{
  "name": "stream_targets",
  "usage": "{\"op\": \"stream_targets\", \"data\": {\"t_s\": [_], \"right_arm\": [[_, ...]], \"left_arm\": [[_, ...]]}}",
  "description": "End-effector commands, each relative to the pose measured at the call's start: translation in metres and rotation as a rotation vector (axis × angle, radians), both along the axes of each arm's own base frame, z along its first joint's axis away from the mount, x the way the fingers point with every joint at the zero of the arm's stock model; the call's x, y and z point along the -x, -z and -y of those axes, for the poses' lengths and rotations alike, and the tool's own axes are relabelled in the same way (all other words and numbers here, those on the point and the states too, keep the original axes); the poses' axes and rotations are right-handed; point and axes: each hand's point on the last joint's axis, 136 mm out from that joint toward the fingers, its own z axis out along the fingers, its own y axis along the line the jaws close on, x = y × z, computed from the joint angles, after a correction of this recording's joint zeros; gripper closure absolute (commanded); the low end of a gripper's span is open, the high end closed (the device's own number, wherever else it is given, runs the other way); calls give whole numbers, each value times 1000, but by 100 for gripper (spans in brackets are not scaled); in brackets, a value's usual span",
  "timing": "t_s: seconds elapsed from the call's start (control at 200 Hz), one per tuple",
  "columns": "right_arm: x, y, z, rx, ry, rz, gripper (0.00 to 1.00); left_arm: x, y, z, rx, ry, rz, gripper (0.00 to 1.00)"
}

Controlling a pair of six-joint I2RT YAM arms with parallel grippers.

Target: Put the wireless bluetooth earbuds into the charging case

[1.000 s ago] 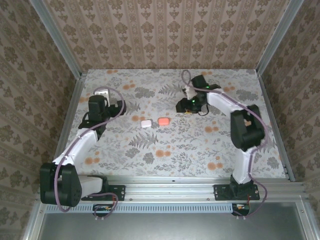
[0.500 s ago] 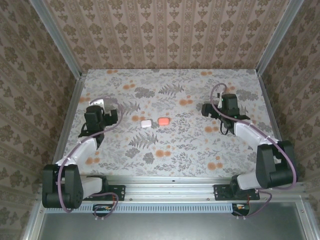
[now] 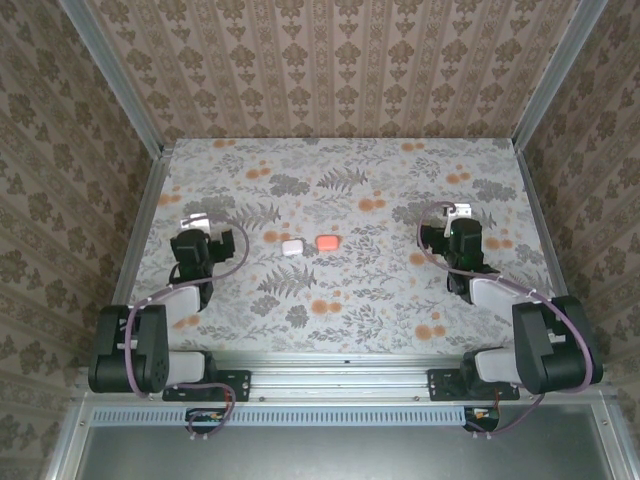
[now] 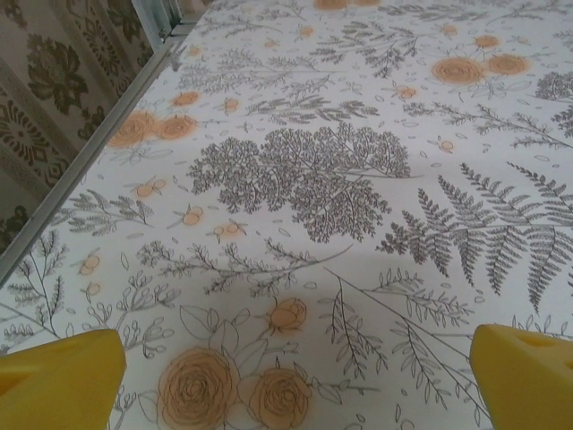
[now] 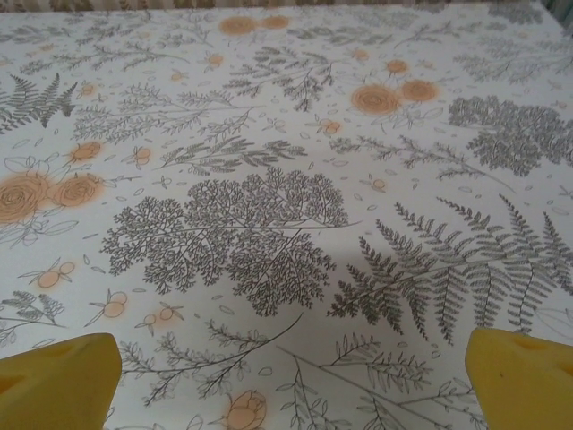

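Your left tool [image 3: 203, 228] and right tool [image 3: 455, 213], jaws apart, flank the white case [image 3: 292, 246] and coral case [image 3: 326, 242] on the tabletop [image 3: 340, 300].

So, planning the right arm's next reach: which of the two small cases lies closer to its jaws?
The coral-pink case, the right-hand one of the pair; the white case beside it lies farther from the right arm's jaws.

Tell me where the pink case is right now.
In the top view, the pink case lies near the middle of the table, just right of the white case, with a small gap between them.
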Motion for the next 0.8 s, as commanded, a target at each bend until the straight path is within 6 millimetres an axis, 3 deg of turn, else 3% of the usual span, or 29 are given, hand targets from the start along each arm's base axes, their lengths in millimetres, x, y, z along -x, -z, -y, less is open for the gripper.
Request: {"op": "stream_targets", "data": {"t_s": [0.0,0.1,0.135,0.265,0.45,0.565,0.795], "right_arm": [[-12,-23,4,54,-7,133,0],[-17,-25,3,49,-23,167,0],[-18,-12,2,49,-30,141,0],[-17,5,3,45,-31,159,0],[-21,4,-4,34,-81,156,0],[-28,10,4,-55,-96,111,0],[-27,9,5,-51,-93,115,0]], "left_arm": [[-9,-21,-1,-36,14,101,0],[-9,-24,-5,-60,7,156,0],[-9,-21,-6,-62,4,179,0],[-16,-3,-3,-84,20,199,0],[-30,6,-10,-64,-22,75,0],[-28,6,-11,-46,-19,87,0],[-31,6,-5,-49,17,85,0]]}}
